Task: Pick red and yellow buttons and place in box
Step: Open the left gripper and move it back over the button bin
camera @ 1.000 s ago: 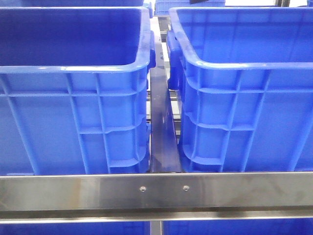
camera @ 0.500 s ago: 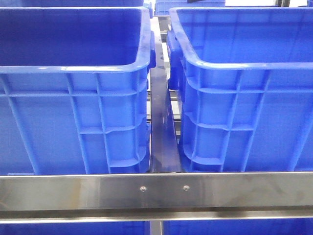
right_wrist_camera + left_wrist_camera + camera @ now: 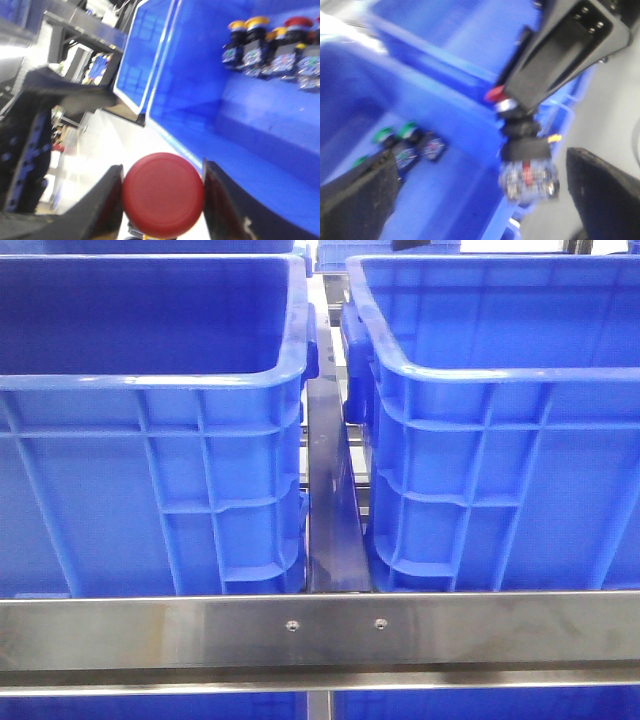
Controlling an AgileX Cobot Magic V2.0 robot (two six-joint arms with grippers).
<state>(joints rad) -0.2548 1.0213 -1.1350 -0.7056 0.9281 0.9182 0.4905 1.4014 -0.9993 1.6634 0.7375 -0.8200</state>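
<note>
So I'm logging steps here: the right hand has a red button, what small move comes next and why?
Probably carry the red button, clamped in the right hand, over the blue crate holding other buttons, since it hangs outside the rim.

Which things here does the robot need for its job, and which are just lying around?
For the job:
- red button, clamped in the right gripper
- yellow buttons in the blue crate

Just lying about:
- green buttons
- steel rail

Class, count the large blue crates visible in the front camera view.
2: the left crate and the right crate stand side by side behind the steel rail. More blue shapes at the edges may be further crates.
</note>
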